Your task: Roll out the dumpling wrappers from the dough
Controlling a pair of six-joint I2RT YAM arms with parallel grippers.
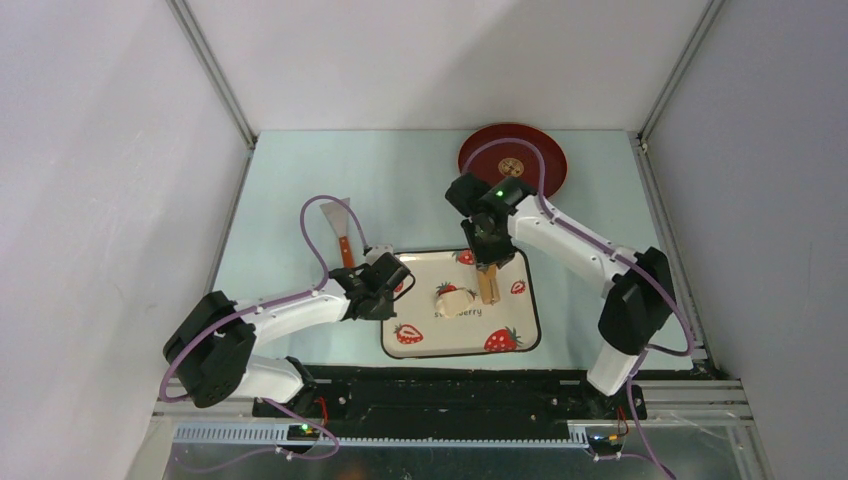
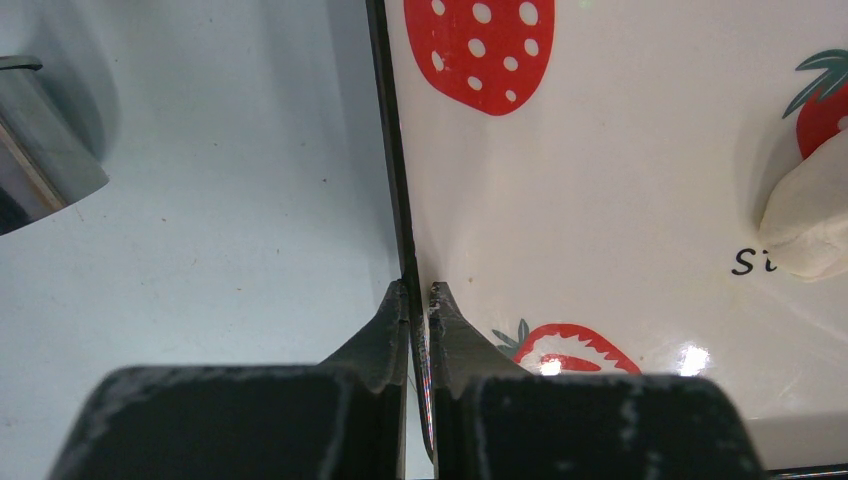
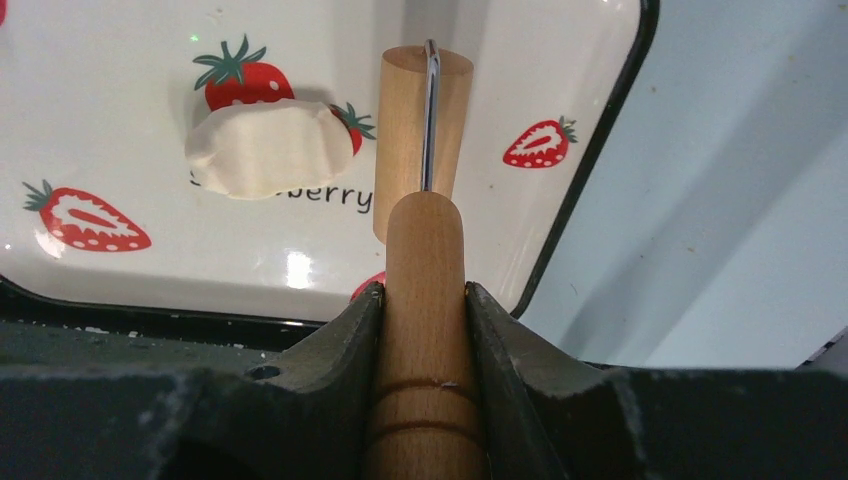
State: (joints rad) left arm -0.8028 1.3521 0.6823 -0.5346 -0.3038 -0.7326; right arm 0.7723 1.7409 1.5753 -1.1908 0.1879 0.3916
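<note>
While my right gripper [image 3: 425, 292] is clamped on the handle of the wooden roller [image 3: 424, 250], its two jaws press the tan wood from either side. A thin steel rod runs from that handle to the roller's drum. The drum stands over the strawberry-patterned plate [image 3: 130, 270], just to the right of the dough [image 3: 265, 150], and a sliver of plate shows between them.

The dough is one cream-white lump lying near the middle of the plate. It covers the middle of a dark printed word, so from my right wrist I read only "berry". From my left wrist I make out just a slanted "St" beside the lump.

My left gripper [image 2: 420, 297] is pinched nearly closed on the plate's black left rim, one finger over the pale table [image 2: 200, 250] and the other inside the plate.

Farther out, a scraper [image 1: 338, 225] with an orange handle lies on the table beyond my left arm. A red tray [image 1: 535, 150] with a gold round emblem sits at the back, and I cannot read any lettering on the emblem.
</note>
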